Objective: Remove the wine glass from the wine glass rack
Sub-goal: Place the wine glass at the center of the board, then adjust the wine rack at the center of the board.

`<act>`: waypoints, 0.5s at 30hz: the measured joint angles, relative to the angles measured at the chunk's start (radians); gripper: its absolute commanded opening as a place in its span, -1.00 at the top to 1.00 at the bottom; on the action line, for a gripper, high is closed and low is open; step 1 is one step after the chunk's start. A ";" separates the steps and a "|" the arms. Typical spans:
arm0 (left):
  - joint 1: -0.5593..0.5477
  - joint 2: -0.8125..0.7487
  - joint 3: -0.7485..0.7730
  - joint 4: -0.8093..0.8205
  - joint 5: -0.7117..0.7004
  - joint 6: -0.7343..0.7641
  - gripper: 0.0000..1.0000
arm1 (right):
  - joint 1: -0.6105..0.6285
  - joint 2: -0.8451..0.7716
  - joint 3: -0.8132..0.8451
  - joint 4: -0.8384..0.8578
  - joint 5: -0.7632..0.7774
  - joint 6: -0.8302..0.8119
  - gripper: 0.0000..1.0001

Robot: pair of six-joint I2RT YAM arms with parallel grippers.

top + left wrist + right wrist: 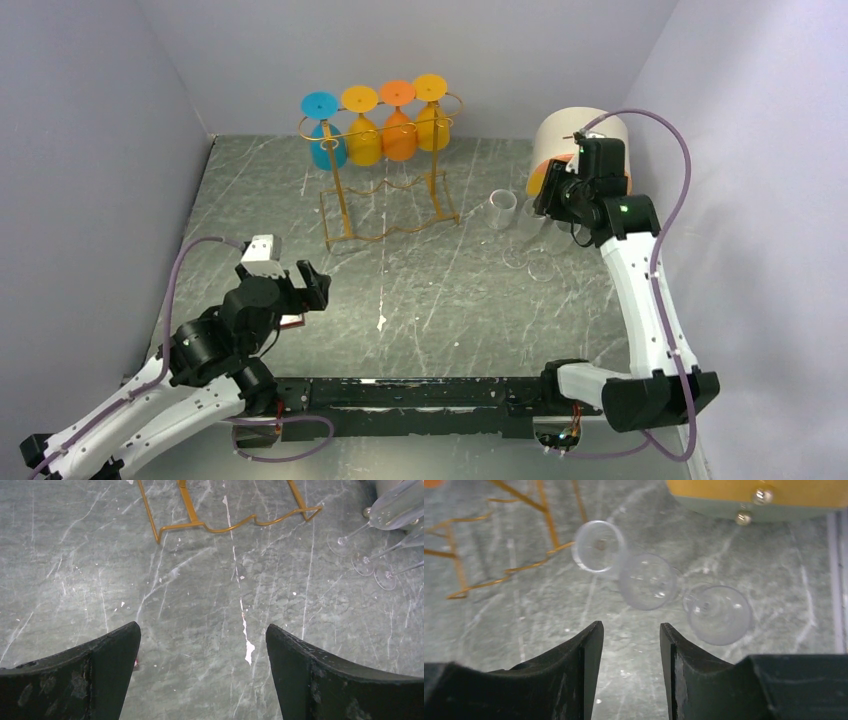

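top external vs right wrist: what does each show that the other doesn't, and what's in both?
Only top external: four coloured glasses hanging bowl-down from the hooked top bars of the wine glass rack, plus both arms, with the left gripper low near the front.

Only right wrist: the right gripper close up, jaws apart with nothing between them, looking down into the bowls below.

Both: the clear glasses standing on the table to the right of the rack, and the rack's wire base.
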 measured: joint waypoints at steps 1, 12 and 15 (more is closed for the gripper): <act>0.000 0.006 0.000 0.000 -0.001 -0.003 -0.98 | 0.000 -0.017 0.000 0.011 -0.035 0.000 -0.05; 0.000 0.188 -0.053 0.104 -0.024 -0.051 -0.97 | 0.093 -0.225 -0.328 0.466 -0.611 0.129 -0.22; 0.023 0.301 -0.059 0.145 -0.022 -0.047 -0.97 | 0.233 -0.208 -0.361 0.493 -0.568 0.126 -0.22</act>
